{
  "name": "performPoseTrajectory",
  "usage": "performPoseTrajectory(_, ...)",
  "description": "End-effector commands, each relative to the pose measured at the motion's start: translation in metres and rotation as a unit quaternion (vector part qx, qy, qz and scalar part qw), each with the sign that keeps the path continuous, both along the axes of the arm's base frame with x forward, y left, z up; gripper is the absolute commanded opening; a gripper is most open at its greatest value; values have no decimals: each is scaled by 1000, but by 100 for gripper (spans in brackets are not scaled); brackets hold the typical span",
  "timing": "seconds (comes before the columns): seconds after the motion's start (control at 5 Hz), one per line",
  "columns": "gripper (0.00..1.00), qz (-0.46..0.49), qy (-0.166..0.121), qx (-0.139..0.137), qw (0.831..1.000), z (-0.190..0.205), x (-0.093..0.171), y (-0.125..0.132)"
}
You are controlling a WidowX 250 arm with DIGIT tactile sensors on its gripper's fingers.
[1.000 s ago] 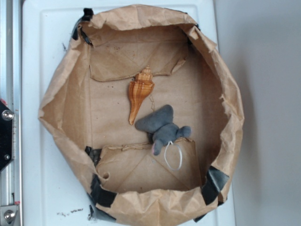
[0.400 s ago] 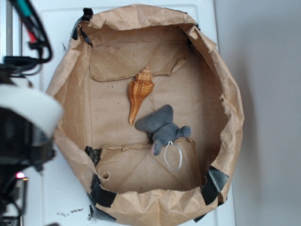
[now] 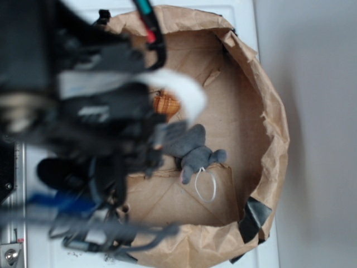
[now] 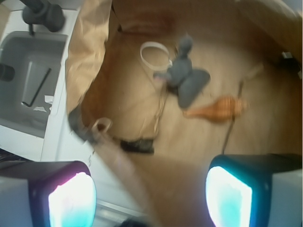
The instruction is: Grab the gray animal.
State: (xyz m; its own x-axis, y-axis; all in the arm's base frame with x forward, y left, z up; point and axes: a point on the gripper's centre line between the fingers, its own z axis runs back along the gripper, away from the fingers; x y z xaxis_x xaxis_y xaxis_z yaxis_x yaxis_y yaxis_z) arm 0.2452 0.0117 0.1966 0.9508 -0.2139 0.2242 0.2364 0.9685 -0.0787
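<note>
Gripper [image 4: 150,198], fingers spread and empty, above the near rim of the paper bag [image 3: 273,128] — I would centre it over the gray plush mouse [image 4: 185,78], lying on the bag floor just beside the striped seashell [image 4: 218,108], before descending — keeping off its white string loop [image 4: 152,56].

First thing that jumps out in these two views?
The blurred black arm fills the left of the exterior view and hides most of the shell. Beside it the gray animal lies on the floor of the paper bag, its white string loop trailing. In the wrist view the gripper frames the bottom, jaws apart.
</note>
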Motion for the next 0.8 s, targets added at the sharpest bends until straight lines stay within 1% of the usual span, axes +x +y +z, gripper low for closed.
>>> performPoseTrajectory(0.0, 100, -55, -47, 22, 997, -17, 5, 14)
performPoseTrajectory(0.2, 100, -77, -34, 41, 996, -38, 16, 5)
performPoseTrajectory(0.4, 100, -88, -20, 21, 996, -52, 35, -5)
performPoseTrajectory(0.6, 100, -96, -7, -10, 995, -65, 45, -23)
